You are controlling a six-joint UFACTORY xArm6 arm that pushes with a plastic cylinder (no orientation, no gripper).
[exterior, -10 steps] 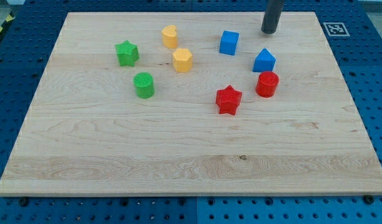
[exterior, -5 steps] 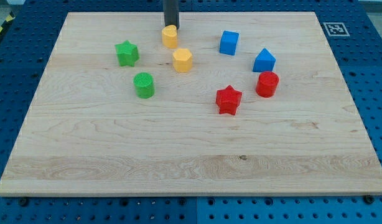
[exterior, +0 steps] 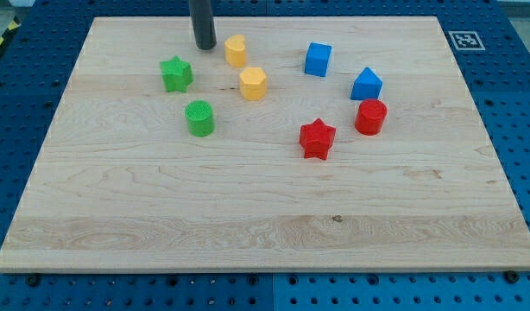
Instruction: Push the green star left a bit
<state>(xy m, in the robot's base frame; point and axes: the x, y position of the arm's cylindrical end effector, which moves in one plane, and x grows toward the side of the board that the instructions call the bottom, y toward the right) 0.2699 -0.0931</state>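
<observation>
The green star [exterior: 176, 73] lies on the wooden board [exterior: 265, 216] at the upper left. My tip [exterior: 205, 46] stands above and to the right of the star, apart from it, and just left of the yellow heart-shaped block [exterior: 236, 50]. The dark rod runs up out of the view's top.
A green cylinder [exterior: 199, 117] sits below the star. A yellow hexagonal block [exterior: 253, 83] lies to the star's right. A blue cube [exterior: 318, 59], a blue house-shaped block [exterior: 366, 84], a red cylinder [exterior: 370, 116] and a red star [exterior: 317, 137] lie on the right half.
My tip has swept left along the board's top, from the upper right past the yellow heart to just above and right of the green star. No block has moved.
</observation>
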